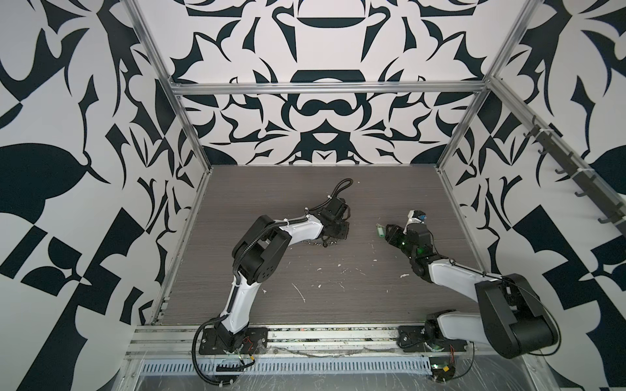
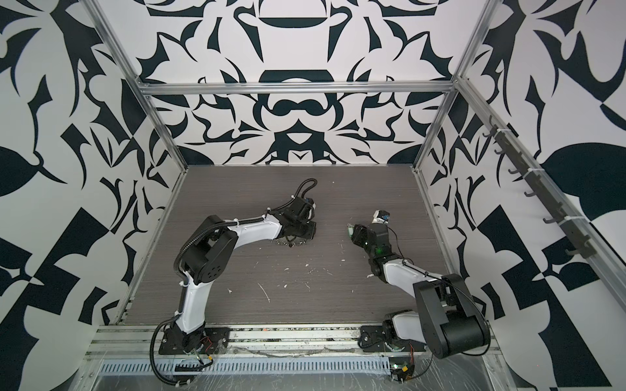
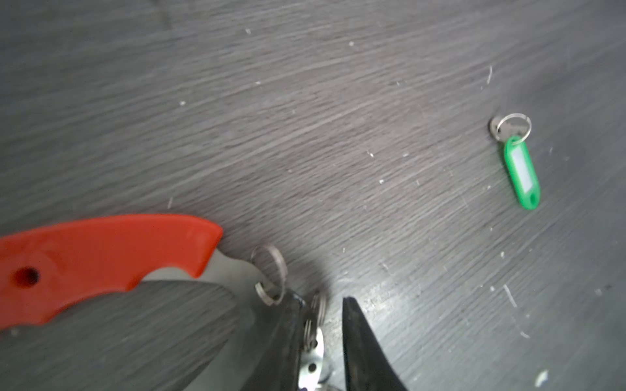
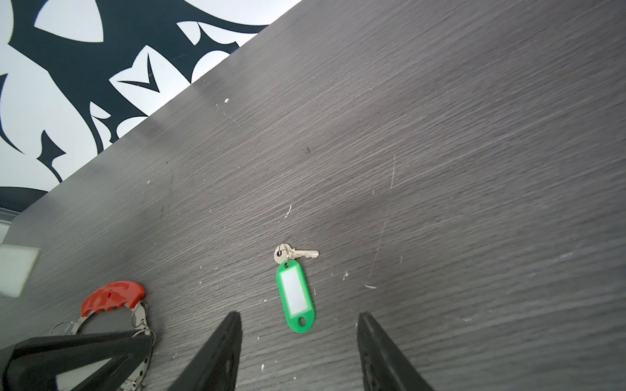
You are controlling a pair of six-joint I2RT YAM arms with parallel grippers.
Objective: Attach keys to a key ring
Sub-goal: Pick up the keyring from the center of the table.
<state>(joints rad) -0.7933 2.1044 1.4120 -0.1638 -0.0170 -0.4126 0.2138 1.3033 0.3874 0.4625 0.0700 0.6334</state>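
Observation:
The key ring (image 3: 101,264) has a curved red plastic segment on a silver band that carries small silver rings. It lies on the dark table, mostly hidden under the left arm in both top views (image 1: 316,243) (image 2: 291,242). My left gripper (image 3: 321,299) stands narrowly open astride the band and its rings, with a gap still showing beside one finger. The keys are a green tag (image 4: 295,298) and a small silver key (image 4: 299,254) on a split ring, lying flat to the right (image 1: 380,231). My right gripper (image 4: 299,315) is open just over the tag's end and holds nothing.
White flecks and scratches (image 1: 299,292) dot the table's front half. Patterned walls with metal frame posts close in the back and both sides. A rail of dark hooks (image 1: 576,169) runs along the right wall. The arm bases sit on the front rail (image 1: 321,335).

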